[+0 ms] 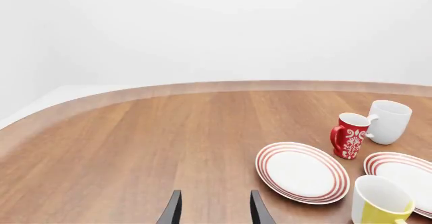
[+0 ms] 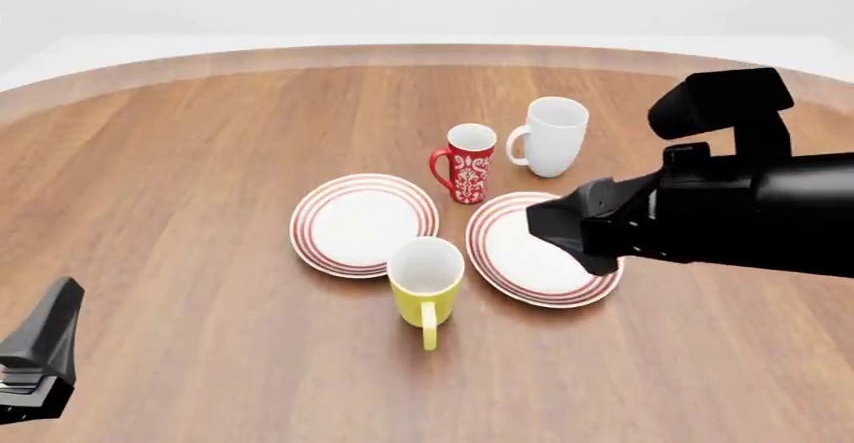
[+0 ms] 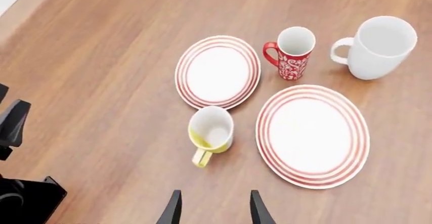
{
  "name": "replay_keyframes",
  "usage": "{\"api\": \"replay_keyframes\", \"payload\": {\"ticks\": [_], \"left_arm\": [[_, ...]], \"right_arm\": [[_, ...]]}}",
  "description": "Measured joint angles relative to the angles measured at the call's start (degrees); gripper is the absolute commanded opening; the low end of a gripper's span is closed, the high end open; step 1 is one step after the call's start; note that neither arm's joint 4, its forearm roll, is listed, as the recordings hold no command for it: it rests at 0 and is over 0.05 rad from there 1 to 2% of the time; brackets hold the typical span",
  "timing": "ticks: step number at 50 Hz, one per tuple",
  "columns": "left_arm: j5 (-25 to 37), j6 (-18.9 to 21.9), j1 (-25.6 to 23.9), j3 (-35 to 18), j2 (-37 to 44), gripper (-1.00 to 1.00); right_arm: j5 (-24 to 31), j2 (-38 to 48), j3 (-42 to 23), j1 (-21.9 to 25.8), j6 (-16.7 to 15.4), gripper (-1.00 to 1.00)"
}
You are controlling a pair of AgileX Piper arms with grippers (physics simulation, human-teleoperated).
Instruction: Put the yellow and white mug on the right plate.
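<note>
The right gripper [image 3: 212,211], fingers apart and empty, hangs over the table [image 2: 174,163] above the upright yellow mug [image 2: 426,281], which stands between both plates, just beside the right plate [image 2: 514,253], toward the near edge.

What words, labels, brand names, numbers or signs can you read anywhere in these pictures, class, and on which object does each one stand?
None: no view shows readable text.
The red mug bears only a white floral pattern, no letters.
The yellow and white mug, the white mug, the left plate and the right plate are unmarked; the plates carry only red rings.
The black arm shows no label.
</note>
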Motion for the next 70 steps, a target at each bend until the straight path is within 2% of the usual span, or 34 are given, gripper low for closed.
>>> {"api": "replay_keyframes", "payload": {"ticks": [14,34,58,70], "left_arm": [[0.0,0.0,0.0,0.0,0.0,1.00],[0.0,0.0,0.0,0.0,0.0,1.00],[0.0,0.0,0.0,0.0,0.0,1.00],[0.0,0.0,0.0,0.0,0.0,1.00]], "right_arm": [[1.5,5.2,-2.0,2.5,3.0,1.00],[2.6,13.2,-5.8,5.0,5.1,1.00],[-3.9,20.1,-4.1,4.5,9.4,1.00],[-10.8,27.5,-3.0,6.5,12.6,1.00]]}}
